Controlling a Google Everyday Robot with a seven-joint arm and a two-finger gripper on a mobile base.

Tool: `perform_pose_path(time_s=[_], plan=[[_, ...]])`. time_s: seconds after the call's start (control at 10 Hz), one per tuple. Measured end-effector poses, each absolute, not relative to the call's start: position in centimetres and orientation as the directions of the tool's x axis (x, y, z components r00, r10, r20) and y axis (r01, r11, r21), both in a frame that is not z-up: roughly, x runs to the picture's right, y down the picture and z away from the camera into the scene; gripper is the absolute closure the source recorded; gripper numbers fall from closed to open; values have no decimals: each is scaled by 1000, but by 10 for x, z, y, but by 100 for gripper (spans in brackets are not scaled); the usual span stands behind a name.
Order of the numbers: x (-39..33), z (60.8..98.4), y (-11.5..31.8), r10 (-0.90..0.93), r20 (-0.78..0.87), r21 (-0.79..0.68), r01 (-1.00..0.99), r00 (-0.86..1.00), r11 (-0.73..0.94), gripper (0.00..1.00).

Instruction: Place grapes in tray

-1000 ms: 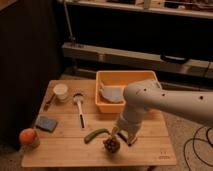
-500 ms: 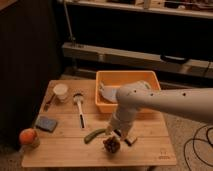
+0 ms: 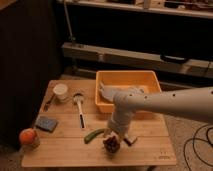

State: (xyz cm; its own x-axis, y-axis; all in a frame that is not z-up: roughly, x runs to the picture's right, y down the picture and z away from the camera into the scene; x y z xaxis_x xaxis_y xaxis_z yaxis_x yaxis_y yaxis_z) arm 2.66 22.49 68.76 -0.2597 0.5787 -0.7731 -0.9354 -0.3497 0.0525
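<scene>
The grapes (image 3: 111,144), a small dark bumpy cluster, lie on the wooden table near its front edge. My gripper (image 3: 118,134) hangs right over them, at their upper right side, on the end of the white arm that reaches in from the right. It does not touch the grapes. The tray (image 3: 127,74), a large orange-yellow bin, stands at the back of the table behind the arm, and the arm hides part of its front wall.
A green pepper (image 3: 93,135) lies just left of the grapes. Further left are a blue sponge (image 3: 46,123), an orange fruit (image 3: 29,136), a white cup (image 3: 61,91) and a long-handled utensil (image 3: 80,110). Something pale lies in the tray's left part.
The arm has swung to the left, and the gripper has come down toward the grapes, still well above them. The objects on the table have not moved.
</scene>
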Motion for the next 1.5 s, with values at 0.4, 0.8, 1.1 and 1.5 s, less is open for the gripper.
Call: perform_pose_path(time_s=[0.4, 0.8, 1.1, 1.5], plan=[[23, 691, 236, 568, -788, 52, -945, -236, -322, 48], [20, 695, 245, 551, -802, 55, -947, -231, -316, 48], [15, 702, 259, 515, -829, 56, -950, -215, -306, 66], [15, 705, 265, 490, -843, 68, -946, -224, -317, 99]])
